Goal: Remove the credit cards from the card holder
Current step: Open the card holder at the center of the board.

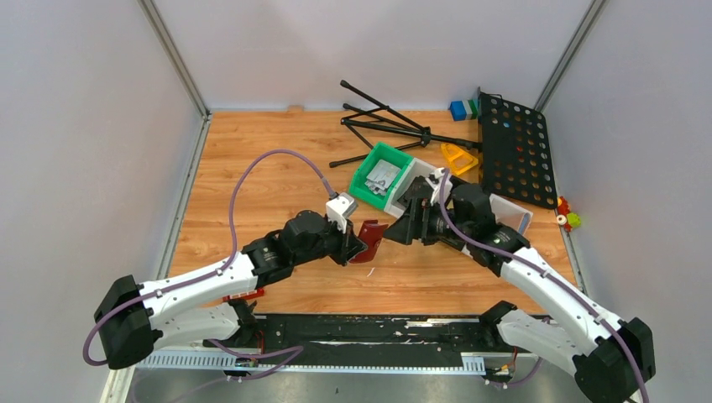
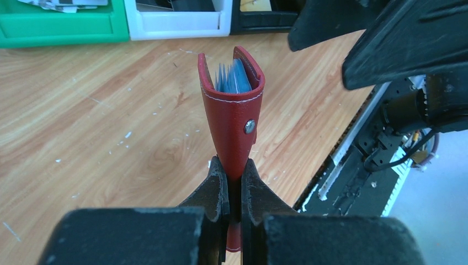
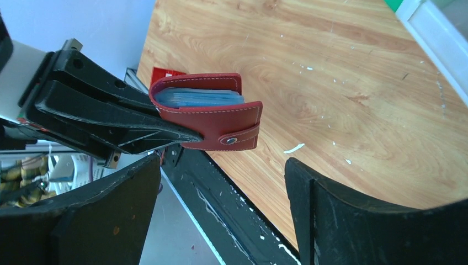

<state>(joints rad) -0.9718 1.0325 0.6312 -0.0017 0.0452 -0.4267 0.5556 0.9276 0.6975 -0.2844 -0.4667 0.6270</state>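
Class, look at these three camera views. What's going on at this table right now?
The left gripper is clamped shut on one end of the dark-red card holder, holding it out over the wooden table. Bluish cards are tucked inside the holder, and none has been pulled out yet. The right gripper is wide open and faces the holder without touching it.

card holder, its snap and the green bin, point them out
card holder point(image 2: 226, 121): left wrist view, red outer face
snap point(image 3: 230, 141): right wrist view, centre of the metal stud
green bin point(image 1: 366, 166): top view, left wall
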